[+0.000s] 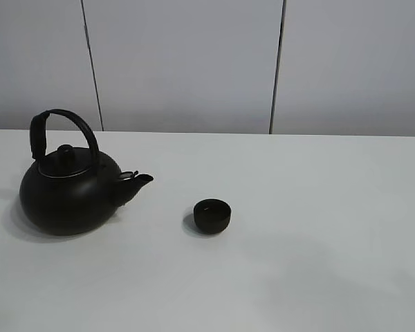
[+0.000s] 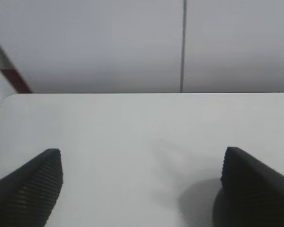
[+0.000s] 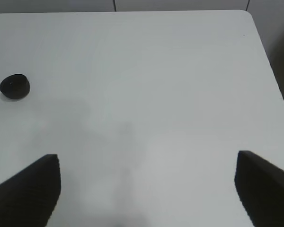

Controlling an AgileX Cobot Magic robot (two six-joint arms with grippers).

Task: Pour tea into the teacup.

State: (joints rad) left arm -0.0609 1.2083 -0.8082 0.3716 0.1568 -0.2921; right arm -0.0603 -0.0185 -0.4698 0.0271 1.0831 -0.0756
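Note:
The teacup (image 1: 213,215), a tiny matte-black handleless cup, stands near the middle of the white table (image 1: 318,207). The big round black kettle (image 1: 69,187) with an arched handle stands upright to its left, spout pointing toward the cup. No tea stream shows. Neither gripper is in the exterior view. In the left wrist view my left gripper (image 2: 142,163) is open and empty over bare table; a dark shape by one finger (image 2: 248,182) may be the kettle's edge. In the right wrist view my right gripper (image 3: 149,165) is open and empty, with the teacup (image 3: 14,86) far off to one side.
A grey panelled wall (image 1: 194,62) runs behind the table. The right wrist view shows the table's rounded corner (image 3: 248,16) and its side edge. The left wrist view shows the table's far edge (image 2: 132,93) and another corner.

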